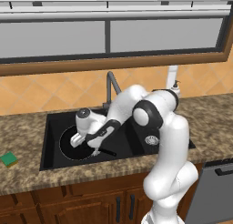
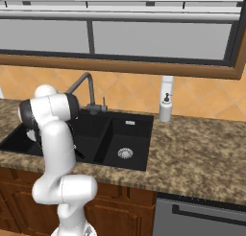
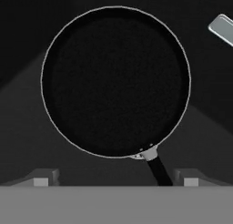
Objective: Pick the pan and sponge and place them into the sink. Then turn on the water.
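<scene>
The black pan lies flat on the floor of the sink's left basin, its slim handle pointing toward my hand. My gripper hangs just above the pan, near the handle end. It is open and holds nothing; its two fingertips stand wide apart either side of the handle. The green sponge lies on the counter left of the sink. No water shows at the dark faucet.
A white soap dispenser stands behind the sink's right end. The right basin has a silver drain. Speckled counter runs to the right, above a grey dishwasher front. A window sill runs above the tiled wall.
</scene>
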Controlling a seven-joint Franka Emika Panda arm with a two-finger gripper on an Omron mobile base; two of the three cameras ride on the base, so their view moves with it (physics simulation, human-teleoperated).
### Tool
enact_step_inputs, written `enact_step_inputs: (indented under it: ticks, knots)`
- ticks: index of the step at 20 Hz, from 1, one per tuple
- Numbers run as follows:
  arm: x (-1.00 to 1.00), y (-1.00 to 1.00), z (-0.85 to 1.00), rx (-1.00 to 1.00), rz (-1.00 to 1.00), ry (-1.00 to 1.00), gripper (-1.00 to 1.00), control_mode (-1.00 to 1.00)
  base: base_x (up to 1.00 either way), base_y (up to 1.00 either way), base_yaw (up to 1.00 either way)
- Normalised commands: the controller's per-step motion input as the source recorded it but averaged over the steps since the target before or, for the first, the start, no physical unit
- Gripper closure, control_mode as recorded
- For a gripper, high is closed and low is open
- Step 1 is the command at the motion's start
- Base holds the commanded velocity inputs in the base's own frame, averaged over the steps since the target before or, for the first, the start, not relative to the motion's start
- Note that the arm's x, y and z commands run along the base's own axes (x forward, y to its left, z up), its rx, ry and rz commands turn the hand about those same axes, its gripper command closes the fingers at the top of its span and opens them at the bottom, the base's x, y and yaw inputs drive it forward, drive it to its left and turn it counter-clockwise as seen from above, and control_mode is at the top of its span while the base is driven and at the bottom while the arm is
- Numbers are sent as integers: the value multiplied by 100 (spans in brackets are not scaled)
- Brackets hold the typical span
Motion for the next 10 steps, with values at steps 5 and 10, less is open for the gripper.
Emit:
enact_step_inputs:
  ticks: [5,10]
  knots:
    - [-12,58,46,2,-16,-1,-100,-100,0,0,0]
    - [-13,65,43,0,-17,0,-100,-100,0,0,0]
